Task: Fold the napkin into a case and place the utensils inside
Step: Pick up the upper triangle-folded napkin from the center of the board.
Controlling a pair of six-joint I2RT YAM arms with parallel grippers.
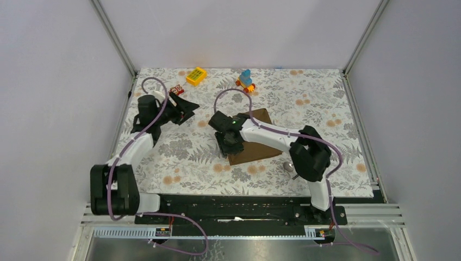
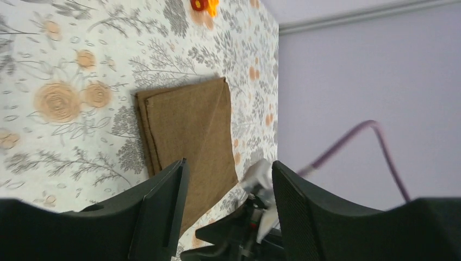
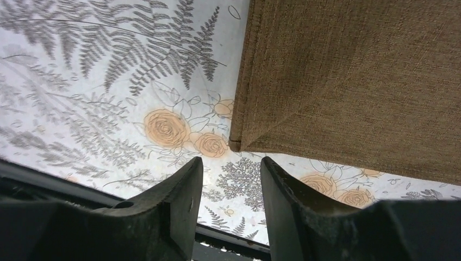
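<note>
The brown napkin lies folded into a rectangle on the tablecloth at mid-table. It also shows in the left wrist view and the right wrist view. My right gripper is open and empty, low over the napkin's near-left corner; in its own view that corner sits just beyond the fingertips, apart from them. My left gripper is open and empty, raised to the left of the napkin. The silver spoon lies by the right arm's elbow, partly hidden. The dark stick cannot be made out.
A yellow block, a blue-and-orange toy and a small red toy sit near the table's far edge. The floral tablecloth covers the table. Metal frame posts stand at the far corners.
</note>
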